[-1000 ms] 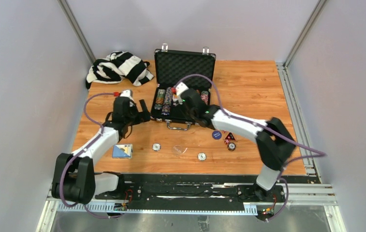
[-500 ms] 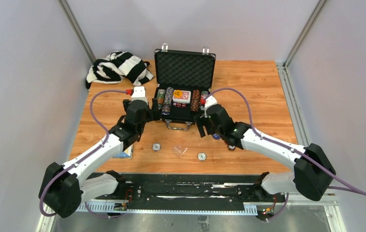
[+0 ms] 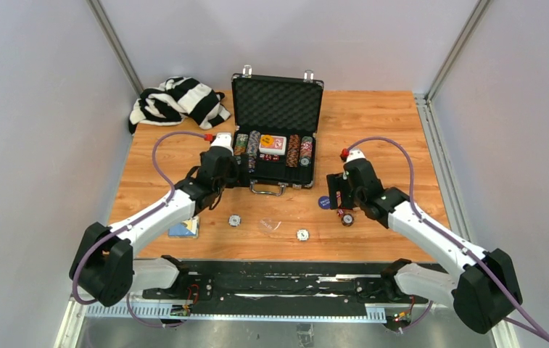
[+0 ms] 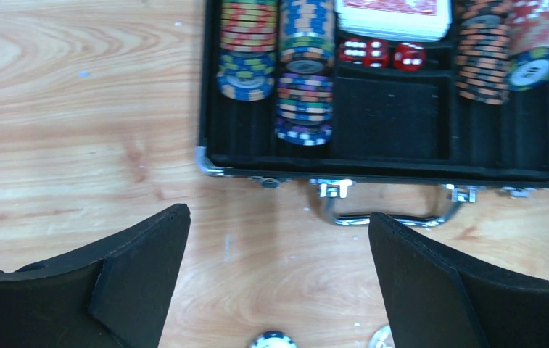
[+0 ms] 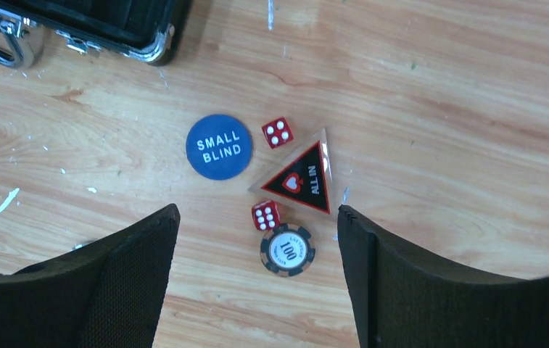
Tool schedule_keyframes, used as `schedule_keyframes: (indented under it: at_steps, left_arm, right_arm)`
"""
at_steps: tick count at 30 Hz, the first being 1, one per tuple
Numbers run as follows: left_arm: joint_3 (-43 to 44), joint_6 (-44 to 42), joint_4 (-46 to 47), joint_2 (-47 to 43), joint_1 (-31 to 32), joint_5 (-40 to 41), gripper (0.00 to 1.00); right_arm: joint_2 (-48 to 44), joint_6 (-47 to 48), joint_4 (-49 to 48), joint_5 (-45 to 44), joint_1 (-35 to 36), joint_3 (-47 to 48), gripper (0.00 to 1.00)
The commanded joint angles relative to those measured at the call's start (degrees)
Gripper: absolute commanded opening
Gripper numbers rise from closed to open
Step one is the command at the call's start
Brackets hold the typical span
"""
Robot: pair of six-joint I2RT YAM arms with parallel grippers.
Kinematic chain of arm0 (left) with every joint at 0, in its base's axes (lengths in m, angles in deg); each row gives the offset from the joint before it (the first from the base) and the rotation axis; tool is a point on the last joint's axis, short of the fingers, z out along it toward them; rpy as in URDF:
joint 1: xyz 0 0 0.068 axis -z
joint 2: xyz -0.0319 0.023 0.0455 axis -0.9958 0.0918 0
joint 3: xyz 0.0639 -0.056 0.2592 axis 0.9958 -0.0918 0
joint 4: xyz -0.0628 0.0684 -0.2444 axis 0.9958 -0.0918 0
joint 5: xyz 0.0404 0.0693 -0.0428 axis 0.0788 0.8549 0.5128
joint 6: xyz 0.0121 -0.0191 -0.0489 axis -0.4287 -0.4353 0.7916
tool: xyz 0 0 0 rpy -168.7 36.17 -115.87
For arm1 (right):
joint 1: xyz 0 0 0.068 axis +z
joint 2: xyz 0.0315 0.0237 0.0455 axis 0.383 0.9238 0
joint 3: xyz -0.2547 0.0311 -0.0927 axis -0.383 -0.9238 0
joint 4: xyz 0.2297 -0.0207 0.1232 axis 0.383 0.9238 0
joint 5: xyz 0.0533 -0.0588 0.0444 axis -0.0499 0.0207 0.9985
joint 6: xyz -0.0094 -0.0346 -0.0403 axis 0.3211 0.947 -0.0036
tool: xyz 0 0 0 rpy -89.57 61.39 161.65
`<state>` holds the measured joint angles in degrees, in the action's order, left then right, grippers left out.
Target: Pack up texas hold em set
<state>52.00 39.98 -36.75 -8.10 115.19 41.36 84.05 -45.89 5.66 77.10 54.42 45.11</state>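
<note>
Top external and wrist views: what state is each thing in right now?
Briefcase: open, lid upright.
Card deck: packed in briefcase.
Left end effector: open, empty.
Right end effector: open, empty.
Small blind button: loose on table.
All-in marker: loose on table.
100 chip: loose on table.

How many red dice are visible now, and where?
5. Three dice sit in the case, by the card deck. Two lie on the table: one beside the blue button, one by the chip. More may be hidden.
</note>
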Motion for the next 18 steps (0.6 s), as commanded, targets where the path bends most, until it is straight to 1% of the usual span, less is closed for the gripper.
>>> schedule_keyframes:
  at_steps: [1, 5, 9, 13, 18]
  left_arm:
    - [1.0, 1.2, 3.3, 1.1, 0.0, -8.9, 0.98]
    - [2.1, 0.7, 3.0, 2.5, 0.1, -10.2, 0.98]
    - [1.8, 0.6, 3.6, 2.4, 0.1, -11.3, 0.98]
    - [1.2, 0.5, 4.3, 2.3, 0.1, -12.7, 0.98]
    - [0.3, 0.9, 5.0, 2.2, 0.1, -13.6, 0.98]
  right_arm:
    - [-1.5, -4.1, 5.8, -2.1, -1.1, -1.7, 0.79]
    - [-2.8, -7.9, 6.6, -3.0, -1.2, -4.1, 0.80]
    - [-4.1, -9.5, 6.9, -3.2, -1.2, -6.2, 0.80]
    - [-4.3, -10.4, 7.1, -2.2, -2.1, -7.9, 0.83]
    - [-3.2, -11.0, 6.7, -1.1, -2.4, -9.0, 0.81]
